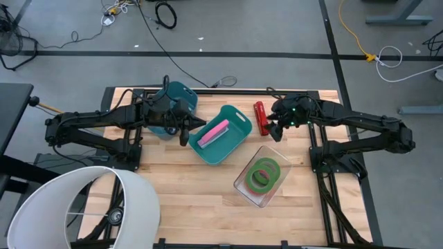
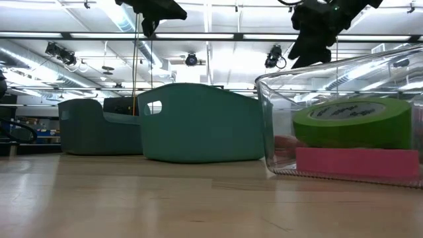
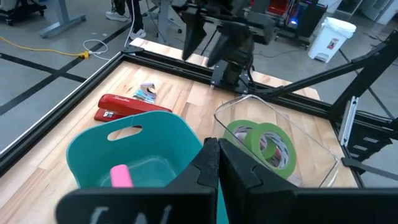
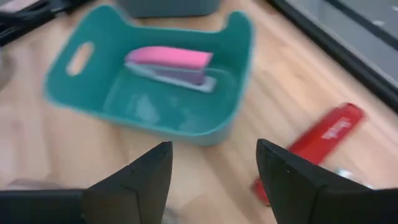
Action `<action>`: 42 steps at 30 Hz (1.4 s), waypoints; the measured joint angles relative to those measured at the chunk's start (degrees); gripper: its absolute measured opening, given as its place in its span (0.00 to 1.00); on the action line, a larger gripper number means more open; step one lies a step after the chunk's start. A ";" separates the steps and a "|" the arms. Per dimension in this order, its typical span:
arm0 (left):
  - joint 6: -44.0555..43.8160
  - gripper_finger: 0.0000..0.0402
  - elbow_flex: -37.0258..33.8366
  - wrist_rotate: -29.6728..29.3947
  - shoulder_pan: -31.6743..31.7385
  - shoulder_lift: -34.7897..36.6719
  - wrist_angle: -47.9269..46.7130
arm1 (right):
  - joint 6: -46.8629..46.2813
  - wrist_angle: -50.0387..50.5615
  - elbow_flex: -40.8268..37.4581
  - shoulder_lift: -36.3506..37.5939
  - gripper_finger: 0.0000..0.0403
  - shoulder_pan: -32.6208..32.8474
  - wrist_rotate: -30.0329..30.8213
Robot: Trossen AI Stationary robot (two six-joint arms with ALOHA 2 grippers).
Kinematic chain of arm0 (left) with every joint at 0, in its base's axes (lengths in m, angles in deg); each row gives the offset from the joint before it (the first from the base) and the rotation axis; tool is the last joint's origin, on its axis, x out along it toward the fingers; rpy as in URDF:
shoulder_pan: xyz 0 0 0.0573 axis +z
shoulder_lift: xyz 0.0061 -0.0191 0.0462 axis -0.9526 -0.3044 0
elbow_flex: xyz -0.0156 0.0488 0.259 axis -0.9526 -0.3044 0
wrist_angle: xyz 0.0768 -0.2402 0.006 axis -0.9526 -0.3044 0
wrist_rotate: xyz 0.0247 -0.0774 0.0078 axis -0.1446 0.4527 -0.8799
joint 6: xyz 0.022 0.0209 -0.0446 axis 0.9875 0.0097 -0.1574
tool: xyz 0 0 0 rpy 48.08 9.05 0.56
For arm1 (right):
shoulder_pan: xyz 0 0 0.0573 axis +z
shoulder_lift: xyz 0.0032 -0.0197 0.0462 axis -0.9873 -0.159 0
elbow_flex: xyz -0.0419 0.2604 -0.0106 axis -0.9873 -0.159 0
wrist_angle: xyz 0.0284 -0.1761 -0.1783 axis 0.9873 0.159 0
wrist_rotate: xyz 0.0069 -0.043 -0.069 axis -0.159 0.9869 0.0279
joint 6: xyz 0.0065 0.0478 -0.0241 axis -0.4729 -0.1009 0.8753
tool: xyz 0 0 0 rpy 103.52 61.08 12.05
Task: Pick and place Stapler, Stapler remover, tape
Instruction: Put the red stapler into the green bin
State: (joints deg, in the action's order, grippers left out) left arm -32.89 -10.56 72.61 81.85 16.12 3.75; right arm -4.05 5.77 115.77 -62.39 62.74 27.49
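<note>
Currently two staplers: pink stapler [image 1: 213, 133] in teal bin [image 1: 239, 119], red stapler [image 1: 261, 117] on desk [image 1: 194, 200]. Two tape rolls [image 1: 264, 173] in clear container [image 1: 243, 184]. Right gripper [image 1: 275, 131] fingers apart beside red stapler; left gripper [image 1: 184, 135] fingers together.

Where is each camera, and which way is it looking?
High view: above the table, looking straight down; both arms show, around the teal bin.
Low view: at tabletop height, looking across; arms hang from above.
Left wrist view: on the left arm, past its shut left claw toward the red stapler.
Right wrist view: on the right arm, past its open right claw.
All four share the teal bin.
</note>
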 joint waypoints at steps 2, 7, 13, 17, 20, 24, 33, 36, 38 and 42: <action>0.00 0.02 0.00 -0.73 -0.01 0.00 0.00 | -0.77 0.04 0.00 -0.37 0.57 -0.80 1.99; 0.42 0.02 0.00 -1.95 0.01 0.00 0.00 | -0.74 0.06 0.00 -1.91 0.57 -2.56 3.50; 0.46 0.02 0.00 -1.98 0.01 0.00 0.00 | -2.14 0.14 0.00 -4.78 0.57 -4.10 5.94; 0.44 0.02 0.00 -1.96 0.01 0.00 0.00 | -4.39 2.09 0.00 -7.22 0.59 -5.43 8.46; 0.44 0.02 0.00 -1.98 0.01 0.00 0.00 | -4.57 5.19 0.00 -8.91 0.64 -6.82 8.46; 0.44 0.02 0.00 -1.97 0.01 0.00 0.00 | -4.49 9.63 0.00 -10.35 0.71 -8.80 8.91; 0.46 0.02 0.00 -3.03 0.01 0.00 -0.03 | -8.59 10.41 0.00 -11.06 0.79 -12.68 7.69; 0.44 0.02 0.00 -3.03 0.01 0.00 0.00 | -8.87 9.64 0.00 -11.97 0.78 -12.72 6.79; 0.44 0.02 0.00 -3.03 0.01 0.00 -0.01 | -8.88 8.74 0.00 -13.01 0.78 -12.72 6.76; 0.41 0.02 0.00 -3.19 0.01 0.00 -0.02 | -8.86 5.26 0.02 -16.39 0.76 -12.72 6.32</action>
State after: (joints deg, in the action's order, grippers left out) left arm -32.47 -10.56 69.42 81.86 16.12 3.73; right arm -12.91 11.03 115.79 -78.78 50.02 33.81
